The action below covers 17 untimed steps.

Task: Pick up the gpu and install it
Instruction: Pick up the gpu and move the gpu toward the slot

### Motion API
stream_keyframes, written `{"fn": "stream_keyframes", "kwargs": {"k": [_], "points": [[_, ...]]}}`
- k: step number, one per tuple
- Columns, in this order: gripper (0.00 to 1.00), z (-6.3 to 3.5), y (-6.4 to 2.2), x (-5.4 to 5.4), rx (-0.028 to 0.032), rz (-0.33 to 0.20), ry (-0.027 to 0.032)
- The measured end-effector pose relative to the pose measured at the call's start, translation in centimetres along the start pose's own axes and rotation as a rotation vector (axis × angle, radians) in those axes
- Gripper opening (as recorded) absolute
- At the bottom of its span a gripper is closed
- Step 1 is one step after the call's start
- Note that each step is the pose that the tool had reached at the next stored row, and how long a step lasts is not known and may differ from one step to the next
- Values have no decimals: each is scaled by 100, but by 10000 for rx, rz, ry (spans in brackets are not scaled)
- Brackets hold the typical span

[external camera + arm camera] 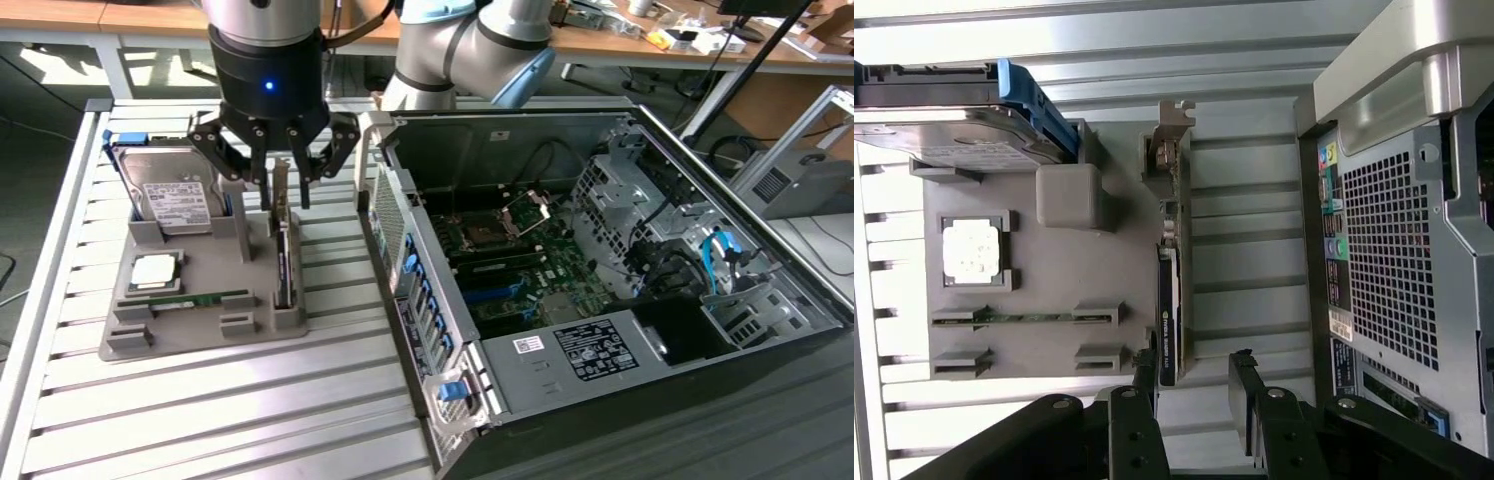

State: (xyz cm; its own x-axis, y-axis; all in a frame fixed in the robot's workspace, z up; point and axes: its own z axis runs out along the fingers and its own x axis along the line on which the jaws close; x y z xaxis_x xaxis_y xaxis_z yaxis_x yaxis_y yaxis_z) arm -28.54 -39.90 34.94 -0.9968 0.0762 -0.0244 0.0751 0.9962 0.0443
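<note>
The jaws stand open over the gpu, seemingly straddling one end; it stands on edge in the gray holder on the tabletop.

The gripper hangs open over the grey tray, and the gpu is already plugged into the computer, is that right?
No. The gpu stands on edge in the grey tray, under the open gripper, not in the computer. The exterior view shows it.
</note>
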Motion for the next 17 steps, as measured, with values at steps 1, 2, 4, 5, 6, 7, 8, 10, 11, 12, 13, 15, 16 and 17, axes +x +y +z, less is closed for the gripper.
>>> {"fn": "stream_keyframes", "kwargs": {"k": [1, 2, 4, 5, 6, 7, 8, 10, 11, 12, 13, 15, 16, 17], "points": [[42, 3, 0, 0, 0, 0, -1], [42, 5, 0, 0, 0, 0, -1], [42, 10, 0, 0, 0, 0, 0], [42, 12, 0, 0, 0, 0, 0], [42, 17, -1, 0, 0, 0, 0], [42, 22, -1, 0, 0, 0, 0], [42, 26, -1, 1, 0, 0, 0], [42, 34, -1, 1, 0, 0, 0], [42, 37, -2, 1, 0, 0, 0], [42, 40, -2, 1, 0, 0, 0], [42, 44, -2, 1, 0, 0, 0], [42, 49, -2, 1, 0, 0, 0], [42, 54, -2, 1, -1, 0, -1], [42, 56, -2, 1, 0, 0, 0]]}}
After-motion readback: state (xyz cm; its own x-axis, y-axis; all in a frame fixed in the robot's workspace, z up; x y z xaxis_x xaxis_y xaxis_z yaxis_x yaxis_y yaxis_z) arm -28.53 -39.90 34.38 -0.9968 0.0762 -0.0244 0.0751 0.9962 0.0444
